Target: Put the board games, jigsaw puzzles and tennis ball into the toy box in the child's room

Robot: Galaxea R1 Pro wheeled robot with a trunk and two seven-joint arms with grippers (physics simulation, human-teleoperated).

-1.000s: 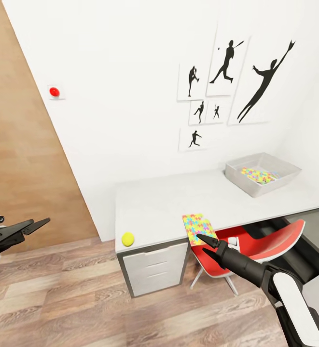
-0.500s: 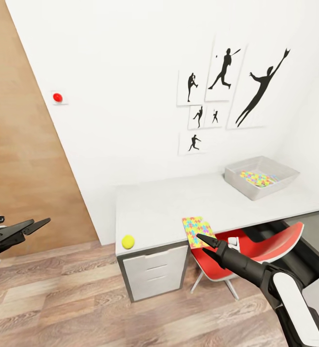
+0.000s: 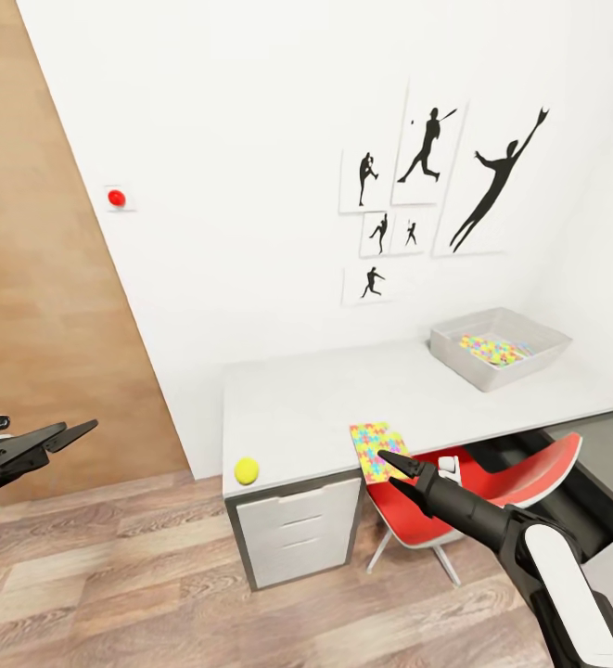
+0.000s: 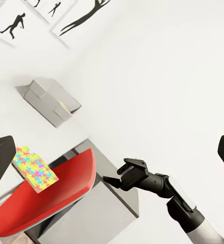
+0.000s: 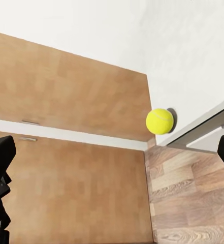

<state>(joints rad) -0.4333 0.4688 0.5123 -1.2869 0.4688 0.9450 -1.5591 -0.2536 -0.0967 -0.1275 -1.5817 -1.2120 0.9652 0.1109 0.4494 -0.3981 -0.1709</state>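
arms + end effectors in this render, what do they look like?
Both are black with two slim, pointed, wedge-shaped fingers. The right end effector sits on a tapered black wrist that runs into a glossy white forearm shell behind a black joint. The left end effector shows the same black fingers on a dark body. No cables or markings visible.

Head view: high, facing down on the worktop (image 3: 325, 399). Left wrist: sideways along it. Right wrist: close by its ball corner. All share the worktop.
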